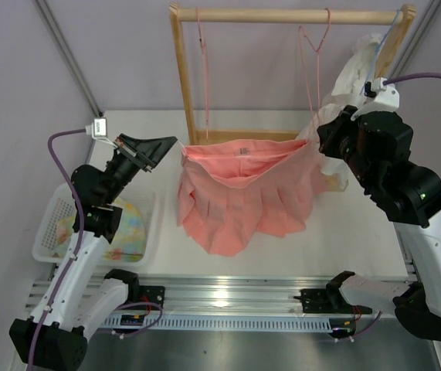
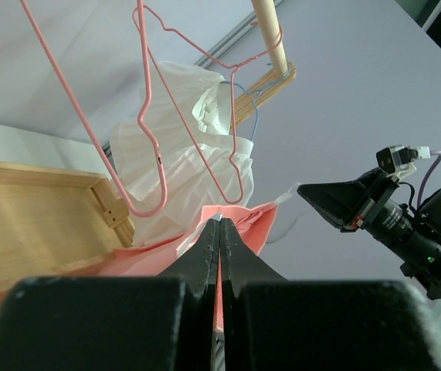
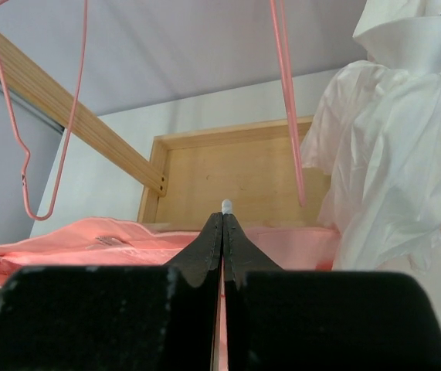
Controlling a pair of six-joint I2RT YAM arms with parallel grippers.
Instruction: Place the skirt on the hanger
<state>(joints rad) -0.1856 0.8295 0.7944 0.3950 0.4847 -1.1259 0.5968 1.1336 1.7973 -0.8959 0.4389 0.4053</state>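
I see a wooden rack (image 1: 180,77) at the tabletop's (image 1: 359,232) far edge and a basket (image 1: 46,232) of patterned cloth (image 1: 127,224) at its left edge. The left gripper (image 1: 170,145) and right gripper (image 1: 318,139) each clench the skirt (image 1: 243,193).

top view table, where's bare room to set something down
Bare table lies between the skirt and the right arm, and between the basket and the skirt. Crowded at the back right, where the white garment hangs on the rack.

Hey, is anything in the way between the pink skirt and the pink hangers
Nothing visible. The skirt is stretched just below the left pink hanger and the right pink hanger; the white garment hangs beside the right one, not between.
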